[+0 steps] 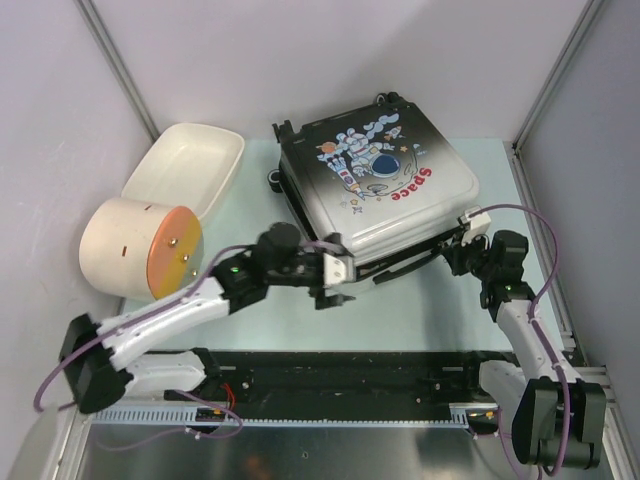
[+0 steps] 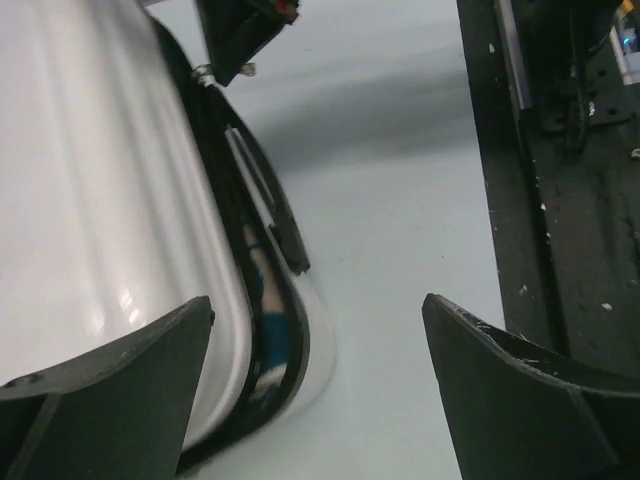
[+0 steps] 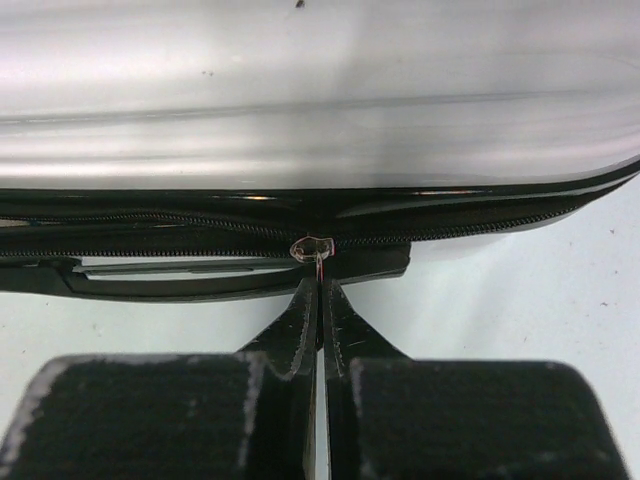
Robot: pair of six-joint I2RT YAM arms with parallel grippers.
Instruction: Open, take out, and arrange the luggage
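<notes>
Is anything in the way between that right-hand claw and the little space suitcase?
Nothing visible. The right gripper is shut on the zipper pull, right at the side seam of the suitcase, with only bare table around it.

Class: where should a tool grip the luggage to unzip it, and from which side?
The zipper pull on the near edge of the luggage: it sticks out of the seam as a thin tab, so come level from the near side, pinching it flat, as the right tool does.
</notes>
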